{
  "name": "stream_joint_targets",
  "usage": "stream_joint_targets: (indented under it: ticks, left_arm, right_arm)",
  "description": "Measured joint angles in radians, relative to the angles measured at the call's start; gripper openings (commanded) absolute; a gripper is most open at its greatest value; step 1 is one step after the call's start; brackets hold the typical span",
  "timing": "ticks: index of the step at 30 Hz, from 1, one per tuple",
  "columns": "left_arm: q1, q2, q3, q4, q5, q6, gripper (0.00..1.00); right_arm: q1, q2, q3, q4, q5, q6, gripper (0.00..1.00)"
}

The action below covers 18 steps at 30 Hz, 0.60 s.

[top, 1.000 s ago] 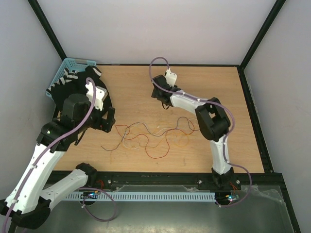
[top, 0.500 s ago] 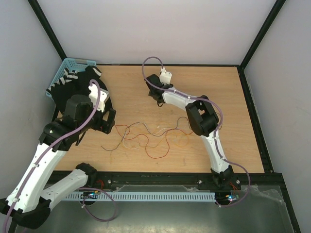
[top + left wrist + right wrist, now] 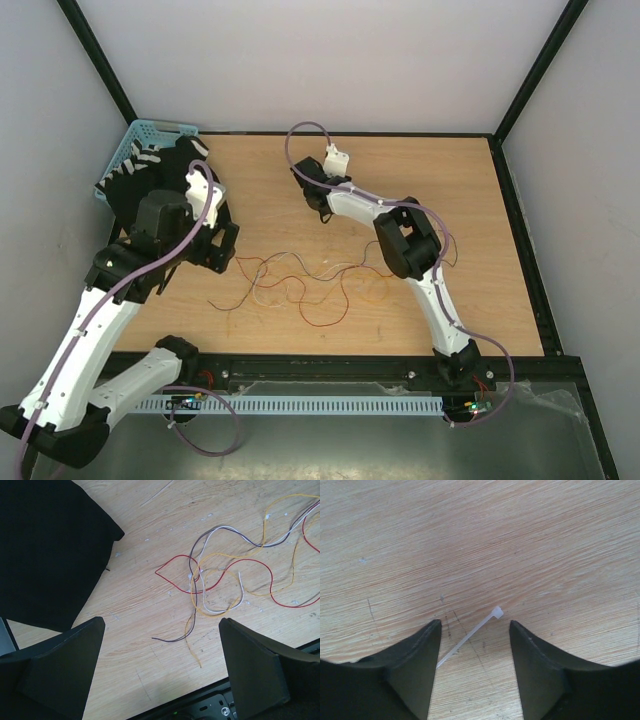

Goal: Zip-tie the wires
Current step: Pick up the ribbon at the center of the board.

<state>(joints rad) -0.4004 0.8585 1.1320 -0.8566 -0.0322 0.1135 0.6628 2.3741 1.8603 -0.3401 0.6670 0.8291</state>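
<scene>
Hidden ends, cropped strands, a covered basket

In the right wrist view the zip tie (image 3: 470,639) shows its head and most of its strip, but its tail end slips behind the finger on the picture's left of the right gripper (image 3: 475,624), and both fingers are cut off by the bottom edge. From above, the strip is too small to pick out. In the left wrist view the wires (image 3: 225,577) run off the right edge, so their far ends go unseen. The fingers of the left gripper (image 3: 161,625) are cropped at the bottom, and a black shape (image 3: 45,545) in the upper left corner is too dark to identify. From above, a black cloth (image 3: 100,300) covers most of the blue basket (image 3: 150,130).
</scene>
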Motion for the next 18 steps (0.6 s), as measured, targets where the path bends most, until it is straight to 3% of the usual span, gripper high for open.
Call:
stream_joint_targets:
  ticks: [7, 18]
  left_arm:
    - [0.043, 0.002, 0.000, 0.009, 0.051, 0.015, 0.99]
    - [0.081, 0.002, 0.000, 0.023, 0.127, 0.018, 0.99]
  right_arm:
    - [0.003, 0.018, 0.021, -0.019, 0.035, -0.001, 0.46]
    - [0.005, 0.035, 0.045, -0.039, 0.056, -0.033, 0.05]
